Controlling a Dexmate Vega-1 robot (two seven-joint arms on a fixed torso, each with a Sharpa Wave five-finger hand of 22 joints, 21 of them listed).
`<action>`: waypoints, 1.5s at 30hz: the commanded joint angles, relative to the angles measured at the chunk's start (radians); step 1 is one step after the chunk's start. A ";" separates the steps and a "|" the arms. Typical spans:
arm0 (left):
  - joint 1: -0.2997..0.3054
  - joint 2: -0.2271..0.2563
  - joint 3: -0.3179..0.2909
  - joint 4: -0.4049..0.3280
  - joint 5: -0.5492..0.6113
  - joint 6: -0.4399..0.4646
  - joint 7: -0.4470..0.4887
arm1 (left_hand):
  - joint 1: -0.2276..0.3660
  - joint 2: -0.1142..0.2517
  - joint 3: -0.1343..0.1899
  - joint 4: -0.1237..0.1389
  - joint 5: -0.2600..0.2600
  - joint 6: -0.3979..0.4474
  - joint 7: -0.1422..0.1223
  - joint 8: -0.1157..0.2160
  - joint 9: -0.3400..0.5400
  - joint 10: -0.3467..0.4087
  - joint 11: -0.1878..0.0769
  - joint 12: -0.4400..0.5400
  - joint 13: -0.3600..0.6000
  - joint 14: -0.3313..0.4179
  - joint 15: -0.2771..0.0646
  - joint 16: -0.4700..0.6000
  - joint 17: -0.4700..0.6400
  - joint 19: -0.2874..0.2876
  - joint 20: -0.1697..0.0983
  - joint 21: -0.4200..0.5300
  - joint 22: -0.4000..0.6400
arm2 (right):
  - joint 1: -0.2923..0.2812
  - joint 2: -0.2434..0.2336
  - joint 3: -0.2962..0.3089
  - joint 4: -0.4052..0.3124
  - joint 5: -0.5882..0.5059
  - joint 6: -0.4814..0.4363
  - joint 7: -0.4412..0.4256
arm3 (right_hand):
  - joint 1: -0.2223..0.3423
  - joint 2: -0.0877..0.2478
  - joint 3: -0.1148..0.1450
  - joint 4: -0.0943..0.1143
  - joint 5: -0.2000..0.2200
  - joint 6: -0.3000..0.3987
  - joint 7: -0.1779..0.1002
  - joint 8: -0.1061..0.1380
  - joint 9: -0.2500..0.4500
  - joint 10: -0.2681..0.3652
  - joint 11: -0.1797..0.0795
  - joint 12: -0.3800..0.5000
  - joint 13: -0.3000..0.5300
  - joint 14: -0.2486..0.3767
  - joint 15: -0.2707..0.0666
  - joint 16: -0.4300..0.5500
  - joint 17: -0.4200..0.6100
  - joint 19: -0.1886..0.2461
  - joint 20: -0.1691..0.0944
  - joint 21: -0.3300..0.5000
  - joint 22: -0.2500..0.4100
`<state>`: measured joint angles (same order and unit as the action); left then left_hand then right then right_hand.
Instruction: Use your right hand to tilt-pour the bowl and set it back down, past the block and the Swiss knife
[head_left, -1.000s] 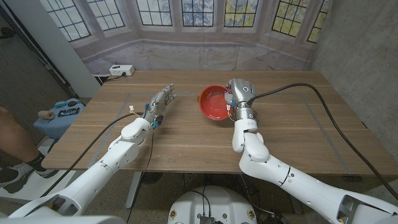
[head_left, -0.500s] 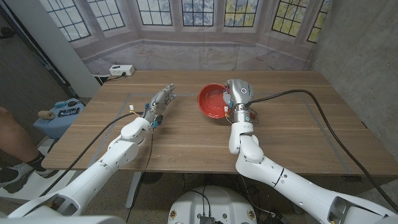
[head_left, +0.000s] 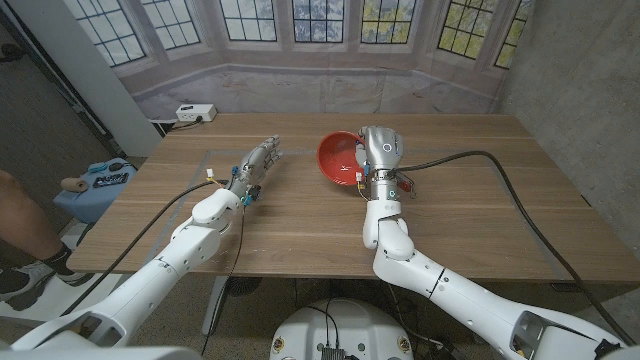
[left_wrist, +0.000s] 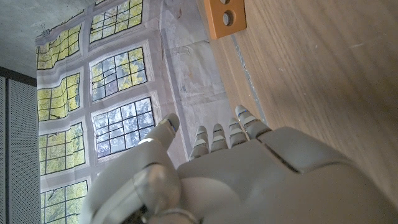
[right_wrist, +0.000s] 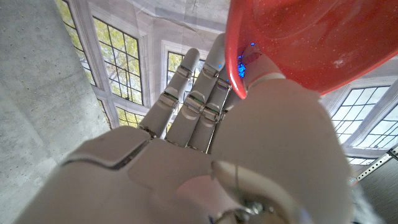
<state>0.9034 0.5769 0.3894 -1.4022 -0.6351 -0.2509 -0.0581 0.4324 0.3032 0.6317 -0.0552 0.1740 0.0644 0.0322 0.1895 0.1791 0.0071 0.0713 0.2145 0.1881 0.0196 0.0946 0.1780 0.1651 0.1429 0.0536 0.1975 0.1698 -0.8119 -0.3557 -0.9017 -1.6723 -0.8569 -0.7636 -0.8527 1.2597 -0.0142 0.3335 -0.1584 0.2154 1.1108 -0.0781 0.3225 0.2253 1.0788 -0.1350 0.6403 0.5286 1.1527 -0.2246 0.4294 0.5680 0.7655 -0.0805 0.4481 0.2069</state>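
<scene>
1. The left hand (head_left: 252, 168) hovers over the counter (head_left: 300, 225), fingers apart, holding nothing
2. The right hand (head_left: 378, 150) grips the red bowl (head_left: 335, 160) by its rim, tilted; inside hard to see
3. An orange block (left_wrist: 225, 17) is cut off

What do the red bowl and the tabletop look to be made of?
Red bowl: probably plastic, glossy; in the right wrist view light glows through its wall and fine speckles show. Right hand holds it by the rim. Table: wood or wood-look laminate, matte, with lengthwise grain.
</scene>
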 joint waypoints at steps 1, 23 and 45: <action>0.006 0.014 -0.003 -0.017 0.001 0.003 -0.006 | -0.131 -0.138 0.005 -0.005 0.004 0.009 0.001 -0.002 0.002 0.008 0.003 -0.002 0.004 0.006 0.006 0.000 0.005 0.010 0.000 0.000 0.005 | 0.016 0.033 -0.001 0.088 -0.002 0.031 -0.131 | 0.005 0.008 -0.002 0.003 0.009 0.001 0.003 -0.002 0.003 0.012 -0.013 0.009 0.004 0.011 -0.015 -0.003 0.004 0.003 -0.087 0.007 0.006; 0.022 0.021 0.003 -0.049 0.007 0.013 0.003 | -0.131 -0.138 0.005 -0.006 0.004 0.009 0.002 -0.003 0.002 0.008 0.004 -0.003 0.004 0.006 0.005 0.000 0.005 0.010 -0.001 -0.001 0.005 | 0.026 0.027 -0.006 0.124 0.003 0.041 -0.204 | 0.003 0.012 -0.005 0.006 0.009 -0.001 -0.005 -0.004 0.005 0.004 -0.018 0.005 0.014 0.011 -0.015 -0.024 0.016 -0.008 -0.088 0.020 0.005; 0.012 0.017 0.009 -0.045 0.008 0.022 -0.001 | -0.132 -0.137 0.006 -0.005 0.004 0.011 0.002 -0.002 0.002 0.009 0.003 -0.004 0.004 0.006 0.005 0.000 0.005 0.011 -0.001 -0.001 0.005 | 0.031 0.025 -0.002 0.133 0.029 0.059 -0.220 | 0.001 0.016 -0.008 0.007 0.007 -0.005 -0.009 -0.006 0.006 0.001 -0.019 0.003 0.020 0.013 -0.015 -0.037 0.028 -0.015 -0.090 0.031 0.005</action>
<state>0.9209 0.5982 0.3947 -1.4506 -0.6266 -0.2338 -0.0568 0.4324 0.3032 0.6317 -0.0552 0.1740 0.0678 0.0357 0.1895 0.1790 0.0071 0.0714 0.2146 0.1881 0.0196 0.0946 0.1780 0.1651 0.1429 0.0536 0.1975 0.1699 -0.7822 -0.3259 -0.9074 -1.5370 -0.8440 -0.7167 -1.0701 1.2556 -0.0098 0.3265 -0.1515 0.2187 1.1033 -0.0821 0.3164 0.2313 1.0698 -0.1440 0.6409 0.5458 1.1620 -0.2268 0.3950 0.5912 0.7563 -0.0823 0.4713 0.2069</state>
